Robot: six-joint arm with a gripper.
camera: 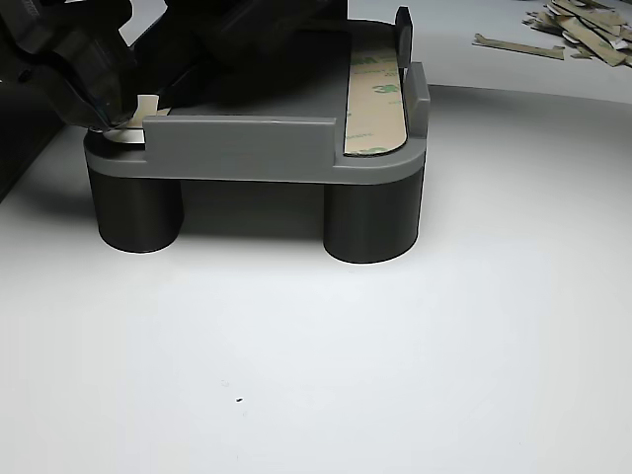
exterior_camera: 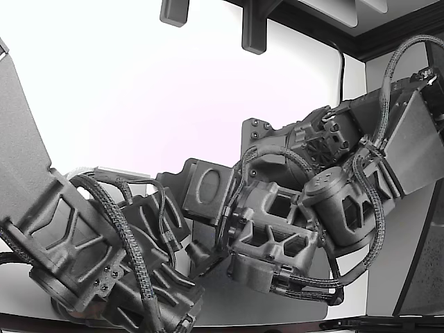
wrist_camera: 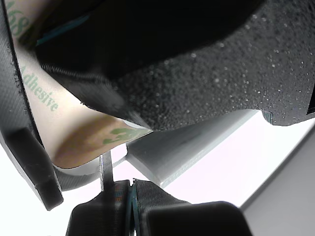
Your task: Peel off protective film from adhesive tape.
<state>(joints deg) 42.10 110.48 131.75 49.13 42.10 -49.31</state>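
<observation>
Hand [wrist_camera: 130, 189] just beside curled film [wrist_camera: 74, 132] (green lettering).

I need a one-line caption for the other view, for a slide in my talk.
Gray fixture on two dark legs, one tape strip still covered, the gripper working at the other strip's film.

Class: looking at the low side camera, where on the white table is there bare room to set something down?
Free: the broad white table in front of the grey fixture. Crowded: the far corner with peeled film scraps, and the fixture end where the tool works at the tape.
</observation>
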